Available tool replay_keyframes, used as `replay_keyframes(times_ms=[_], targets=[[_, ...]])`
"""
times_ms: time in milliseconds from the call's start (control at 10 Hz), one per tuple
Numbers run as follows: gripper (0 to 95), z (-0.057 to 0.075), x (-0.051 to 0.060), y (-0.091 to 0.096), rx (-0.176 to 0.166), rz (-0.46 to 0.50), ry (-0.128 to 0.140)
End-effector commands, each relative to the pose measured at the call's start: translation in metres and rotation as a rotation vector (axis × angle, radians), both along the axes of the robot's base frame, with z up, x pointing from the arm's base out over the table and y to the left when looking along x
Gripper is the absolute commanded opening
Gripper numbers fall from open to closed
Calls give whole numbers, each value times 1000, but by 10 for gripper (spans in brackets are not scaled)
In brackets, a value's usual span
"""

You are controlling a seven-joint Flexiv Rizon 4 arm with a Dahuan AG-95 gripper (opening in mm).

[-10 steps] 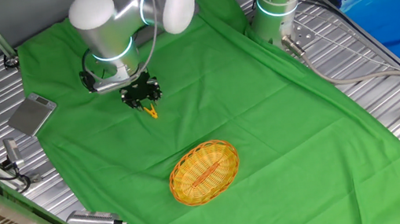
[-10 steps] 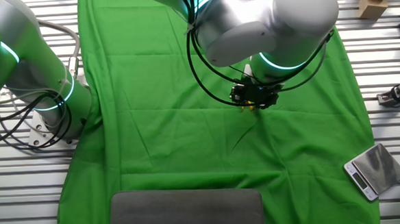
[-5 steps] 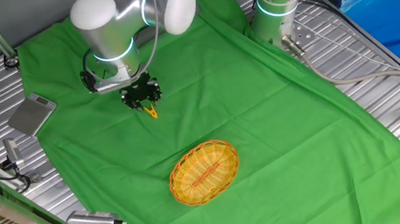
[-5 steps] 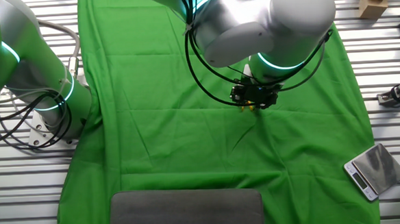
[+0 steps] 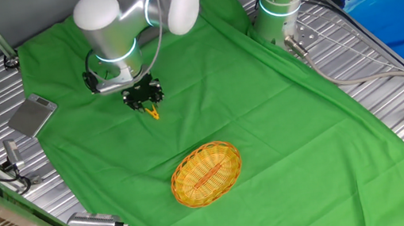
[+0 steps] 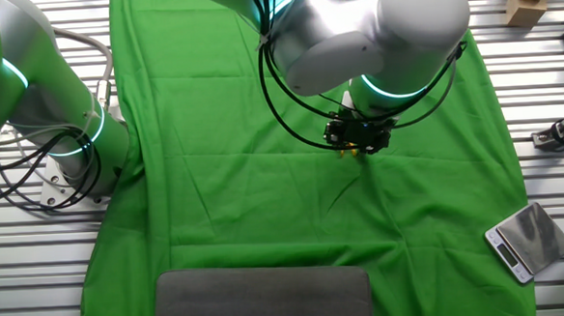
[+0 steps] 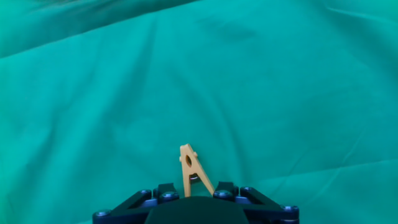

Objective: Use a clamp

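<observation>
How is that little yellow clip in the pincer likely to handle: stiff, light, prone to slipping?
The clip looks like moulded plastic, so probably stiff and very light. Being so small next to the pincer, it could twist or pop out if squeezed off-centre. Its flat, A-shaped body shouldn't roll on the green cloth.

We see a table of ribbed metal slats [image 5: 387, 61] carrying everything, with a green cloth [image 5: 267, 119] spread wrinkled across most of it. On the cloth lies an oval yellow wicker basket [image 5: 206, 174], toward the near edge in one fixed view. In the other fixed view, a dark grey mat [image 6: 262, 299] overlaps the cloth's edge. A small silver scale [image 6: 528, 241] rests on the bare slats beside the cloth
</observation>
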State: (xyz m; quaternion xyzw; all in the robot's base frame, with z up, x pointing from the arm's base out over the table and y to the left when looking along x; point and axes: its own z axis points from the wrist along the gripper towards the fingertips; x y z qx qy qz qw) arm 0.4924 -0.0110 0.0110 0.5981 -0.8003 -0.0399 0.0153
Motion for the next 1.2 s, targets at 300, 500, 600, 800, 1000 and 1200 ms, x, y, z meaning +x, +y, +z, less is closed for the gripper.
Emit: replay_keyframes(times_ms=[300, 500, 600, 800, 1000, 1200], targets=[[380, -4, 0, -1, -3, -1, -7], [380, -6, 0, -2, -3, -1, -9], [380, -6, 0, -2, -4, -3, -8], [190, -6, 0, -2, -2, -9, -11], [0, -6, 0, -2, -4, -14, -19], [0, -5, 0, -1, -1, -23, -18]])
